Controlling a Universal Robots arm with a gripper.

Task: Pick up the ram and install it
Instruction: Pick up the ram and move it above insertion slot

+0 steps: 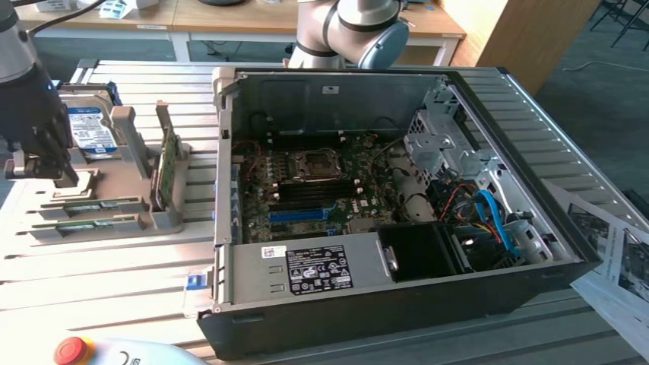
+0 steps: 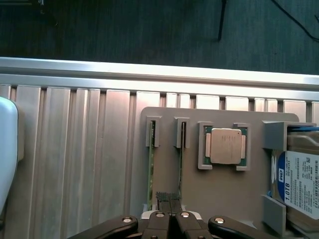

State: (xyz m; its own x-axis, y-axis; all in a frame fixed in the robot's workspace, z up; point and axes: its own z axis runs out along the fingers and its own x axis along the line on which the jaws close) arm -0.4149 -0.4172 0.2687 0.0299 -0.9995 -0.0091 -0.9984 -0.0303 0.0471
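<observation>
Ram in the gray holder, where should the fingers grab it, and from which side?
Take the ram mid-length along its upper edge, coming straight down, one finger on each flat face. It stands on its long edge in the holder, with slotted posts at its ends, so only the middle is free. It is thin, so a narrow pinch should do.

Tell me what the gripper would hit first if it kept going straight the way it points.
Likely the gray holder, on its bare face between the two ram sticks standing on edge in its slots. The shut gripper lies close to one stick and might clip it; depth is unclear.
</observation>
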